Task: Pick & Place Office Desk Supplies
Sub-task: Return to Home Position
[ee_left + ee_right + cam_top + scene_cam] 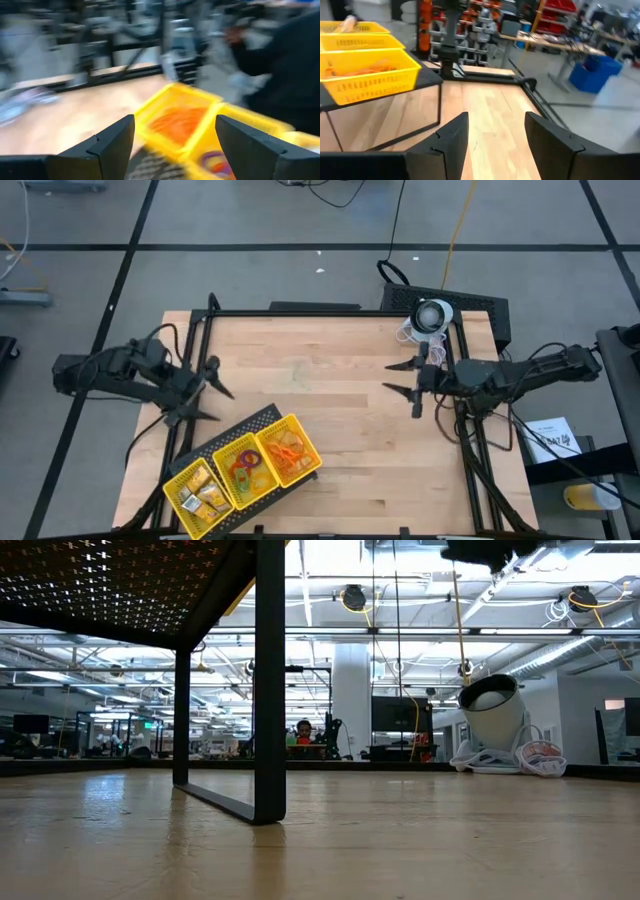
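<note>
Supplies binned, nothing loose

My left gripper [175, 125] hangs empty, fingers [110, 145] spread, near the tray [308, 442]: orange rubber bands [288, 452], coloured rings [243, 465] and gold blocks [200, 495], each in its own compartment. Across the table [330, 430], my right gripper [390, 377] gapes, empty too. Sorting looks finished.

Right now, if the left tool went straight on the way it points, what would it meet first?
Probably the yellow tray: its end compartment with the orange rubber bands lies straight ahead of the open left tool. Height is unclear, so it might pass just over the rim.
</note>
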Robot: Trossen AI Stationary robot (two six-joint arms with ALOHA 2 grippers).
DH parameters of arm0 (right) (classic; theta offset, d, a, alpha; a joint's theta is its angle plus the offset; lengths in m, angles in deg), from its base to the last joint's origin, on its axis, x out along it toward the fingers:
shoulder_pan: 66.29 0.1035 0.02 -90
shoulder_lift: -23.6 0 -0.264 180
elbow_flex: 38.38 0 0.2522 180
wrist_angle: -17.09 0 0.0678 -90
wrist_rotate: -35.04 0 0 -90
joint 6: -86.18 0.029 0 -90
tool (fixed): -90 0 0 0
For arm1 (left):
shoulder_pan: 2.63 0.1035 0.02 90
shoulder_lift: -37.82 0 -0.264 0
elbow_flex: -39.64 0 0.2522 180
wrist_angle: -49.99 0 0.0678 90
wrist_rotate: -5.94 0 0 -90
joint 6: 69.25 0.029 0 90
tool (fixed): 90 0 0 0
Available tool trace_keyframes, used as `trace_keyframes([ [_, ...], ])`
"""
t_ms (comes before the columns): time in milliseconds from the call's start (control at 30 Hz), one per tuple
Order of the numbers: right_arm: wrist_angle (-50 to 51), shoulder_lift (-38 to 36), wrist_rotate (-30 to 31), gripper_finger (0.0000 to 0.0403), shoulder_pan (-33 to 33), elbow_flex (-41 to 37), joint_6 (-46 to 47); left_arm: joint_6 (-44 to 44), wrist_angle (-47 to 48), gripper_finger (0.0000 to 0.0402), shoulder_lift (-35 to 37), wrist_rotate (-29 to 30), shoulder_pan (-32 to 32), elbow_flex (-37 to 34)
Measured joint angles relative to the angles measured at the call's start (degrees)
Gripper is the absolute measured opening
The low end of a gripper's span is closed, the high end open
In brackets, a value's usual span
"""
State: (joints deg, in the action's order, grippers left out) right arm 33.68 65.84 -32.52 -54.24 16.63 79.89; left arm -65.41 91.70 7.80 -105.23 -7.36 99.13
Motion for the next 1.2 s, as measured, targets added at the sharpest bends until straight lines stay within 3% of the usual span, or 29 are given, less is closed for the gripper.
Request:
trace_keyframes([
  [100,-0.77,-4.21,-0.08,0.0187,-0.04,-4.03,2.88,-1.23,-1.93,0.0285,3.64,7.38,0.0,-4.38],
  [167,-2.02,-7.03,-2.19,0.0187,-0.04,-7.4,3.33,-1.27,-3.31,0.0285,5.44,9.23,0.0,-7.64],
  [267,-3.64,-10.81,-3.08,0.0187,0.0,-12.12,5.83,-0.15,-7.38,0.0285,7.43,9.24,-0.02,-13.78],
  [467,-10.05,-15.86,-2.87,0.0187,-1.22,-19.69,7.14,-0.96,-27.33,0.0285,11.0,9.28,0.67,-27.6],
  [633,-11.68,-19.53,-2.85,0.0187,-2.34,-22.97,7.74,-3.25,-34.17,0.0285,14.73,9.75,3.12,-35.9],
  [800,-11.65,-23.21,-3.0,0.0187,-2.69,-25.2,9.1,-4.27,-33.72,0.0285,19.84,9.66,5.9,-38.78],
  [1100,-11.6,-28.6,-2.98,0.0187,-2.71,-29.24,10.16,-3.08,-23.82,0.0285,29.29,9.7,11.64,-38.87],
  [1200,-11.63,-30.11,-2.96,0.0187,-2.71,-29.99,10.04,-3.96,-23.14,0.0285,29.66,9.65,13.56,-38.89],
])
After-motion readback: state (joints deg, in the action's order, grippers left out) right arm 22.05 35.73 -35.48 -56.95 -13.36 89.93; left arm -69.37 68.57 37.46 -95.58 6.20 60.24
